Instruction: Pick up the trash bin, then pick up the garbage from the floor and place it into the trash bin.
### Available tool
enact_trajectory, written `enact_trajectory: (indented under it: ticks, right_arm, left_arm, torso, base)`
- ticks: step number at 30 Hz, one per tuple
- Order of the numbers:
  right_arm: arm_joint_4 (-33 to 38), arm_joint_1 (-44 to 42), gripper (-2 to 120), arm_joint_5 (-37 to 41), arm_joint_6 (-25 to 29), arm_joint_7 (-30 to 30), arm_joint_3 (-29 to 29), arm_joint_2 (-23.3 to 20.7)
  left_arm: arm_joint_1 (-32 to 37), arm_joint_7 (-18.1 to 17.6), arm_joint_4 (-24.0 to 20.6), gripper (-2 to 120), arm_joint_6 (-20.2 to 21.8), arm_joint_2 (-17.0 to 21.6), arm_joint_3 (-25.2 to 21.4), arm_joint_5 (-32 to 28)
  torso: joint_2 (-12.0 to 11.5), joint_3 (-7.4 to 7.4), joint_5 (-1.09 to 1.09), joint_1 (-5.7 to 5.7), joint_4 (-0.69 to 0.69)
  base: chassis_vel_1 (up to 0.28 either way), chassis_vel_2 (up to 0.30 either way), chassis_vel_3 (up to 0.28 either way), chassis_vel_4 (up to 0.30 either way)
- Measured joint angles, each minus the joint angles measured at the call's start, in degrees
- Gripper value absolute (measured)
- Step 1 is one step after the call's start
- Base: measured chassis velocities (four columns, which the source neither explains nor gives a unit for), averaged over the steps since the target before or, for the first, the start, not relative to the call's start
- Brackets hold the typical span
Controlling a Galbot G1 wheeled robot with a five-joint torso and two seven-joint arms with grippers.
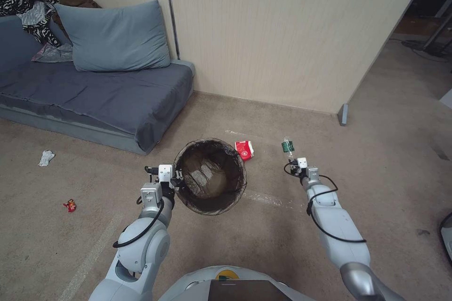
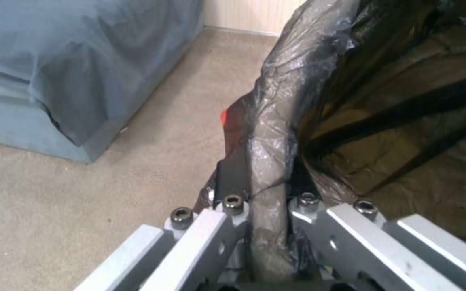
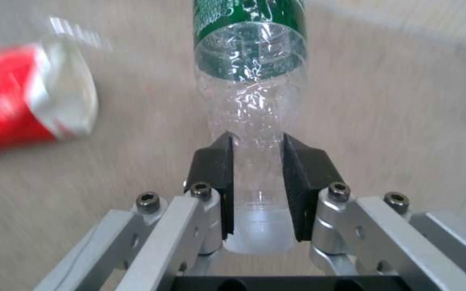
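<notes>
The trash bin [image 1: 209,176], lined with a dark bag, tilts its opening up toward me. My left gripper [image 1: 178,181] is shut on its near-left rim; in the left wrist view the bag-covered rim [image 2: 276,121] runs between the closed fingers of the left gripper [image 2: 268,180]. My right gripper [image 1: 293,162] is shut on the neck of a clear bottle with a green label [image 1: 287,146]; the right wrist view shows the bottle [image 3: 250,60] clamped in the right gripper [image 3: 258,147]. A red-and-white carton [image 1: 244,149] [image 3: 22,101] lies on the floor between bin and bottle.
A crumpled white tissue [image 1: 46,157] and a small red wrapper [image 1: 70,205] lie on the carpet far left. A grey sofa [image 1: 94,94] with a cushion stands at the back left, and a panel wall [image 1: 282,33] runs behind. Open carpet lies to the right.
</notes>
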Motion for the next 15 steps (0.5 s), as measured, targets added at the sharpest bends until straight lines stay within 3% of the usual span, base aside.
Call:
enact_trajectory:
  ticks: [4,7,10,12,13,15]
  right_arm:
    - [6.20,-2.64,19,2.34,0.98,-0.07,0.46,-0.32]
    - [16.89,-7.62,19,7.66,7.72,-3.16,0.98,-0.85]
    - [20.96,-9.75,19,9.72,9.90,-4.91,1.08,-0.98]
    - [28.96,-13.57,19,13.40,12.02,-8.08,1.14,-1.22]
    - [28.96,-13.57,19,13.40,12.02,-8.08,1.14,-1.22]
    - [38.13,-18.16,19,16.75,13.32,-11.79,0.63,-1.28]
  left_arm:
    - [-0.07,0.00,0.25,0,0.00,-0.02,0.17,-0.10]
    - [-0.21,-0.10,0.66,0,0.24,0.00,0.84,-0.90]
    - [-0.21,-0.20,0.66,0,0.51,0.07,1.07,-1.58]
    - [-0.20,-0.30,0.64,0,1.03,0.35,1.42,-2.75]
    - [-0.20,-0.30,0.64,0,1.03,0.35,1.42,-2.75]
    - [-0.20,-0.44,0.60,0,1.63,0.73,1.78,-4.04]
  torso:
    - [0.00,0.00,-0.01,0.00,0.01]
    - [0.00,0.00,-0.01,0.00,0.02]
    - [0.00,0.00,0.00,0.00,0.01]
    - [0.00,0.00,-0.01,0.00,0.00]
    - [0.00,0.00,-0.01,0.00,0.00]
    - [0.01,0.00,-0.01,0.00,0.01]
  base:
    - [0.000,0.000,0.000,0.000]
    - [0.000,0.000,0.000,0.000]
    - [0.000,0.000,0.000,0.000]
    - [0.000,0.000,0.000,0.000]
    - [0.000,0.000,0.000,0.000]
    - [0.000,0.000,0.000,0.000]
